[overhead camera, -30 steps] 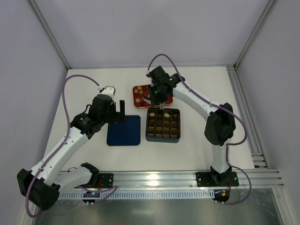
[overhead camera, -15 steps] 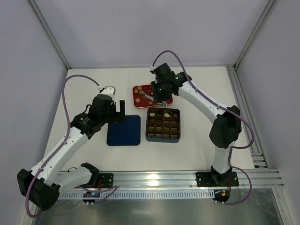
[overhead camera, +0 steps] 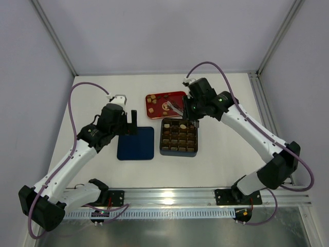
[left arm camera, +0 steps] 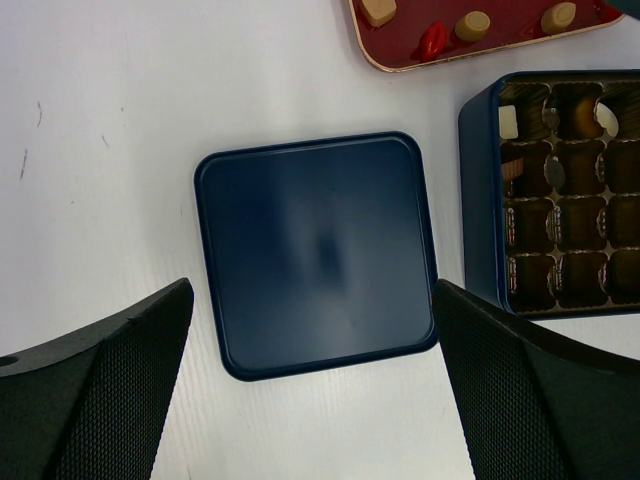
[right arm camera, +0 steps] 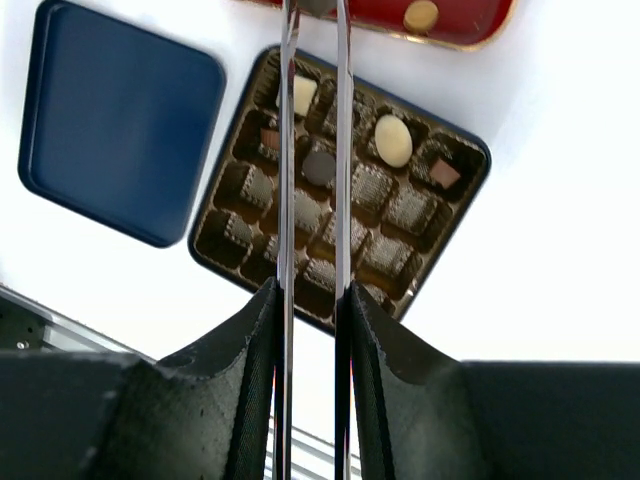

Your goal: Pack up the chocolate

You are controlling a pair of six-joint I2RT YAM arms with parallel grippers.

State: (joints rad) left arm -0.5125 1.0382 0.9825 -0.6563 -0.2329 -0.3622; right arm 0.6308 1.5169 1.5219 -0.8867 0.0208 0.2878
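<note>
Plenty of bare white table (overhead camera: 221, 149) lay on the outer side of the right gripper (right arm camera: 315, 12), running out to the metal rail (overhead camera: 264, 118) at the edge. More bare surface stretched beyond its tips to the back wall (overhead camera: 164, 36).

Under its long thin blades sat the dark gridded box (right arm camera: 405, 210), and the red tray (right arm camera: 465, 20) lay at their tips, just beyond the box. The blades were pressed nearly together. Their tips were cut off from view, so whether they pinched anything could not be told.

Chocolate (right arm camera: 392, 140) lay in a few cells under the blades, with more loose in the tray.

The left gripper (left arm camera: 312, 295) hung spread wide over the blue lid (left arm camera: 320, 250), holding nothing, with the box's edge just beside its right finger.
</note>
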